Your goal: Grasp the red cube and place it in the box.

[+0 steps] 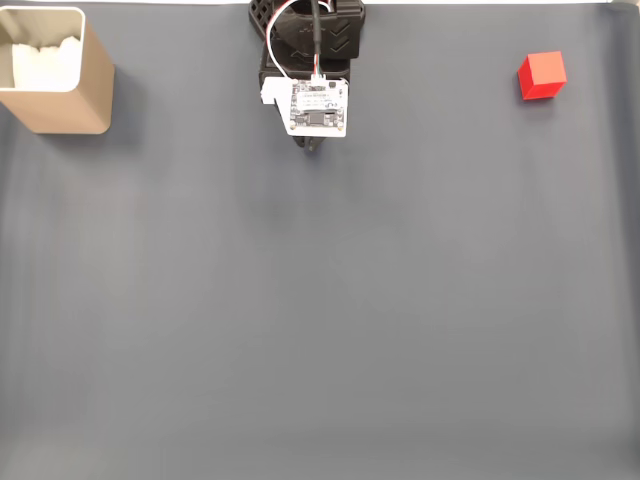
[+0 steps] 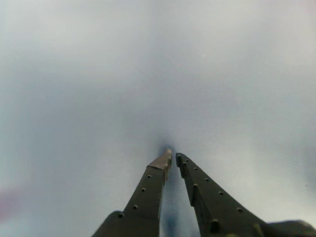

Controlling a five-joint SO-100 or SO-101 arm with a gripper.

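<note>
The small red cube rests on the grey mat at the far right of the fixed view. The beige box stands at the far left, with white material inside. My arm is folded at the top middle, and the gripper peeks out just below its white circuit board, far from both cube and box. In the wrist view the gripper points down close to the grey mat. Its two dark fingers meet at the tips, shut, with nothing between them.
The grey mat covers the whole table. Its top edge runs along the top of the fixed view, behind the arm's black base.
</note>
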